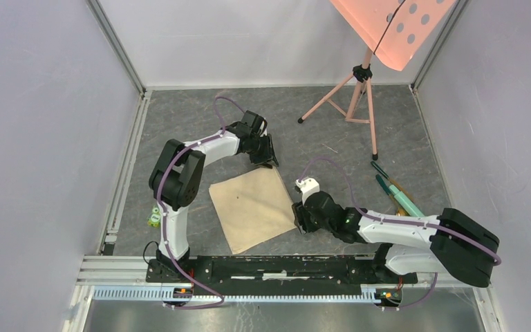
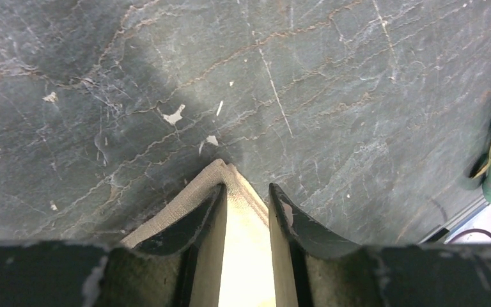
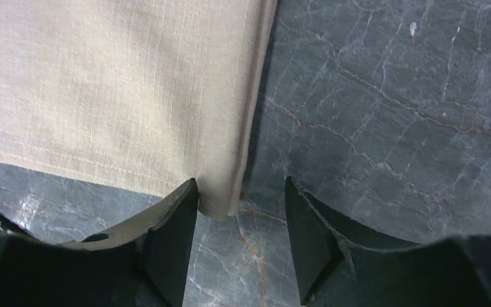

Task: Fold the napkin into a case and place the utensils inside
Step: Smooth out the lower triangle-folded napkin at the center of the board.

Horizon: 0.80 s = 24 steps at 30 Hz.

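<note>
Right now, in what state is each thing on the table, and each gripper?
napkin: lying flat, not yet a narrow case.
left gripper: open, astride a far corner of the napkin.
right gripper: open, a near corner of the napkin between its jaws.
utensils: lying loose at the right, outside the napkin.
tripod: standing upright.

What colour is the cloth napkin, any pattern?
Plain, unpatterned beige soft cloth napkin; clearest in the right wrist view.
</note>
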### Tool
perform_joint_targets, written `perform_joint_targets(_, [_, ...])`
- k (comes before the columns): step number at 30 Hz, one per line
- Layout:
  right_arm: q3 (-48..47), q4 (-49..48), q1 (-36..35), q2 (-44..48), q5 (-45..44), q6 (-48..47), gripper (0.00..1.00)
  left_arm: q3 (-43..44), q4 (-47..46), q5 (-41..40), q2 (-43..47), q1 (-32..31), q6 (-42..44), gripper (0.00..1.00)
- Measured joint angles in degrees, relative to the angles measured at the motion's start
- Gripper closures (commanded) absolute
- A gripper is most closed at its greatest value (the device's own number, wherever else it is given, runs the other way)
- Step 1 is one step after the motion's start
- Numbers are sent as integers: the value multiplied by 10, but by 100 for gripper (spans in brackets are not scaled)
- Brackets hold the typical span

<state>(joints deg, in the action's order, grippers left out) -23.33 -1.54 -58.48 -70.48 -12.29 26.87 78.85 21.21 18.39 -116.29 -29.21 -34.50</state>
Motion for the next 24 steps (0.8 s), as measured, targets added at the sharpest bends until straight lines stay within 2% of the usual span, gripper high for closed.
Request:
perform_joint_targets(7, [-2, 39, 13, 22, 18, -2, 45, -4, -5, 8, 24, 0, 0, 62])
perform_joint_targets(19, [-9, 41, 24, 9, 33, -8, 63, 5, -8, 7, -12, 2, 0, 64])
perform_joint_targets(21, [-1, 33, 24, 13, 29, -8, 62, 11, -7, 9, -16, 4, 0, 65])
perform_joint_targets(24, [13, 24, 24, 28, 27, -7, 54, 19, -4, 12, -22, 5, 0, 64])
